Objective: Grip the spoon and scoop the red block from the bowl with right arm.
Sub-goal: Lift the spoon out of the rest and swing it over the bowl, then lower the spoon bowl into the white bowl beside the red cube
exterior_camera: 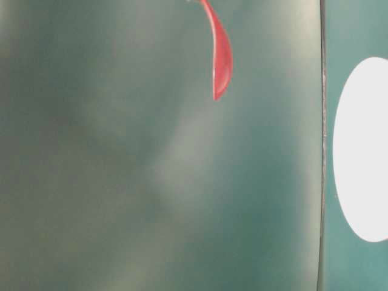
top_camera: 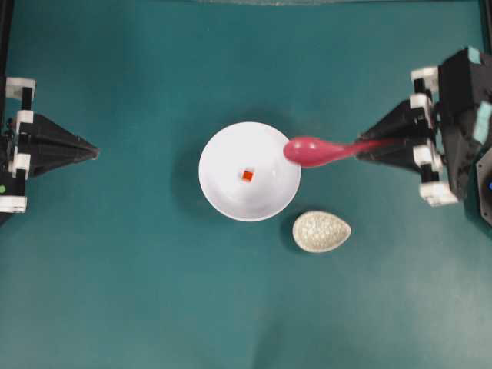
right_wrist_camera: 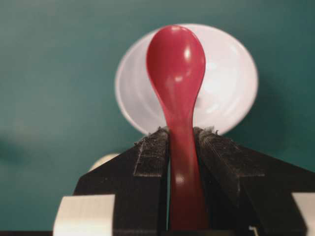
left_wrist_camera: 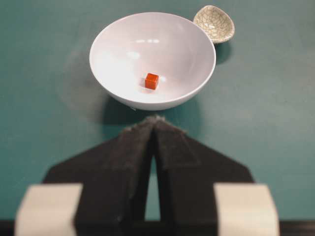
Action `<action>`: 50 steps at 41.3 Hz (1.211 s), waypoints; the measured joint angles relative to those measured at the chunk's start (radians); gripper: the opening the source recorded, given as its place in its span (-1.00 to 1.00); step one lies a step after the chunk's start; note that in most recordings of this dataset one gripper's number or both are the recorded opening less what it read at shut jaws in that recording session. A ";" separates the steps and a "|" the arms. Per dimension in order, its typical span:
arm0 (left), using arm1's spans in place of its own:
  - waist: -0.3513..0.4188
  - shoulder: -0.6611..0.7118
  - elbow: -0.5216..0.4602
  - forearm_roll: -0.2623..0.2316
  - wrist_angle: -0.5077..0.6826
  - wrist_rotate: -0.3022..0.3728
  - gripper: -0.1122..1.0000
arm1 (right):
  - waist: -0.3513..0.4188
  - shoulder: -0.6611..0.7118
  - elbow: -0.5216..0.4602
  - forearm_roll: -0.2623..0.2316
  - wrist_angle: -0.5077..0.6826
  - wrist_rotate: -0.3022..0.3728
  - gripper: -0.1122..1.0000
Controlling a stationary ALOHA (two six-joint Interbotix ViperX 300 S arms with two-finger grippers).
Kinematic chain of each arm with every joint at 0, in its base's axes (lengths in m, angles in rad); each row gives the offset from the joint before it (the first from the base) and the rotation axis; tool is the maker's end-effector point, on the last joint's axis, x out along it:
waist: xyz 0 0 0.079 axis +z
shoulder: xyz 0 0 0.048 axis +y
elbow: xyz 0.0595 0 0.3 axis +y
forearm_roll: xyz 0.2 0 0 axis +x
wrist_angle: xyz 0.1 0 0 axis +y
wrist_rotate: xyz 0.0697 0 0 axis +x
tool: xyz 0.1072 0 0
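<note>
Overhead straight down, wrist views close, sharing bowl (top_camera: 249,171), table-level perhaps sideways

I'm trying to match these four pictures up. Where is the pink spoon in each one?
Overhead: spoon right of centre, tip over the bowl rim.
Table-level: spoon hangs at top centre.
Left wrist: not in it.
Right wrist: spoon centre, between the right gripper fingers.
Shared landmark: the white bowl.

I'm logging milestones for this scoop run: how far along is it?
Done: the right gripper grips the spoon by its handle. In hand: the spoon's bowl end hangs at the bowl's rim. Left: the red block sits unscooped inside.
</note>
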 measured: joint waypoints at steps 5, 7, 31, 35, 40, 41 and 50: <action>0.000 0.000 0.000 -0.002 0.000 0.000 -0.79 | -0.018 0.028 -0.061 -0.006 0.087 0.000 -0.36; 0.000 0.000 0.002 0.000 0.000 -0.002 -0.79 | -0.018 0.038 -0.080 -0.008 0.118 0.005 -0.36; 0.000 0.000 0.000 0.000 0.000 0.003 -0.79 | -0.020 0.296 -0.298 -0.014 0.334 0.083 -0.36; 0.000 0.000 0.000 0.000 0.000 0.003 -0.79 | -0.020 0.347 -0.334 -0.023 0.367 0.087 -0.36; 0.000 0.002 0.000 0.002 0.000 0.003 -0.79 | -0.020 0.407 -0.385 -0.040 0.428 0.091 -0.36; 0.000 0.000 0.000 0.002 0.000 0.003 -0.79 | -0.020 0.417 -0.394 -0.046 0.440 0.089 -0.36; 0.000 0.000 0.000 0.003 0.000 0.003 -0.79 | -0.020 0.522 -0.456 -0.071 0.523 0.091 -0.36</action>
